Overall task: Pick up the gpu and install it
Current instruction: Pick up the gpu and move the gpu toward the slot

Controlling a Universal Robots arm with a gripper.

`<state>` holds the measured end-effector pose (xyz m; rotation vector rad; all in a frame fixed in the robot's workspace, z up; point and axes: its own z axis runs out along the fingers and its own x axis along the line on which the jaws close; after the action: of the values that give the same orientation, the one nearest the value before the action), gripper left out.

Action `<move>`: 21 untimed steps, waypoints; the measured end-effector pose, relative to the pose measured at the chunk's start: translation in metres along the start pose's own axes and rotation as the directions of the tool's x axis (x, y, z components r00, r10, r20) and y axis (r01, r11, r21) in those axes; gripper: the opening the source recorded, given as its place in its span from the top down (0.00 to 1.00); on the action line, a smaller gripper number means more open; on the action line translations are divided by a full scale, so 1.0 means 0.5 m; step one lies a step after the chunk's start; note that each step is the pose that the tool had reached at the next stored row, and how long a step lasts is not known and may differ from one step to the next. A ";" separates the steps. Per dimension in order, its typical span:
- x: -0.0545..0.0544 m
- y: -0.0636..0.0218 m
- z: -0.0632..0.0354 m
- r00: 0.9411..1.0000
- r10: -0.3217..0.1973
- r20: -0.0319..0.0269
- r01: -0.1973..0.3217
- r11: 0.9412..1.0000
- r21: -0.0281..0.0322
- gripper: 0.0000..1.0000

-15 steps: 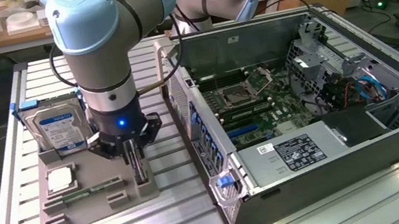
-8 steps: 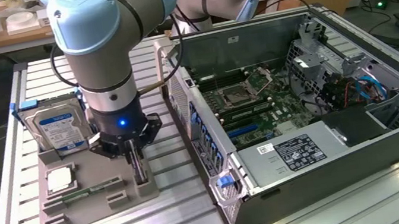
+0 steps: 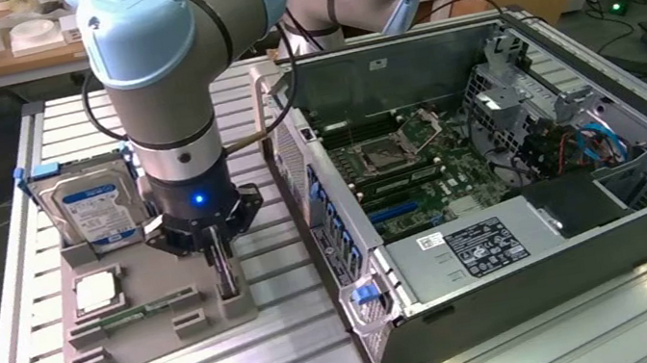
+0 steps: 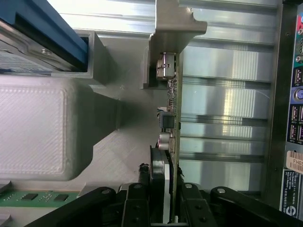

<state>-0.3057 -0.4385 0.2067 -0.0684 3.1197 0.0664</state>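
Note:
The gpu [image 3: 225, 273] stands on edge in its slot at the near right corner of the grey parts tray [image 3: 91, 360]. My gripper [image 3: 219, 256] comes straight down onto it, a finger against each face of the card. In the wrist view the gpu [image 4: 174, 109] is seen edge-on: a thin green board with small components and its pale metal bracket [image 4: 173, 28] at the far end. There my gripper [image 4: 171, 191] clamps the near end of the card. The card still sits in the tray's holder.
On the same tray stand a silver hard drive [image 3: 94, 206] with a blue-white label, a processor [image 3: 96, 292] and a green memory stick [image 3: 137, 315]. The open computer case [image 3: 640, 209] lies at the exterior view's right, motherboard [image 3: 427, 175] exposed. Its rear panel [image 4: 291, 118] is close to the card.

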 end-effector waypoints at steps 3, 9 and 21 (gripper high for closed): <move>0.000 0.000 0.000 1.000 0.000 0.000 0.000 1.000 0.000 0.71; 0.000 0.000 -0.005 1.000 0.000 0.001 0.000 1.000 -0.007 0.71; -0.002 0.005 -0.108 1.000 0.000 0.001 0.000 1.000 -0.013 0.71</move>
<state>-0.3057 -0.4385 0.2606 -0.0682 3.1188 0.0870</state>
